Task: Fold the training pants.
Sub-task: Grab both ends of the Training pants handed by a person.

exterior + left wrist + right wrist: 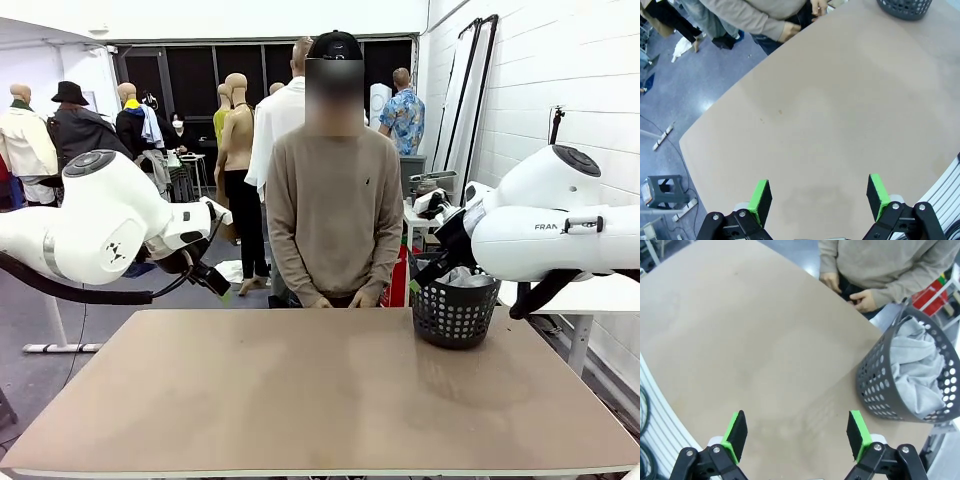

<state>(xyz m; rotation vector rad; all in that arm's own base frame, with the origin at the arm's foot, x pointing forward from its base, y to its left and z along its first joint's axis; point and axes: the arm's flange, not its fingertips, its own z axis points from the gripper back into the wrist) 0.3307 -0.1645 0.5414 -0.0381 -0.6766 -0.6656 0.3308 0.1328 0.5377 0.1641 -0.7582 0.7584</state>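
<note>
Jaws of the right gripper (796, 432) are standing wide apart over the table (740, 340), holding nothing. Ahead to the right, the training pants (920, 365) are lying bunched in the basket (880, 390), its wall hiding their lower part. The left gripper (818, 192) is hanging just as wide.

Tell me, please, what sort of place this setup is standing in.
Probably a robotics lab in a workshop hall: a left arm and a right arm flank a shared table, a person stands opposite, and a basket holding the training pants sits on it.
</note>
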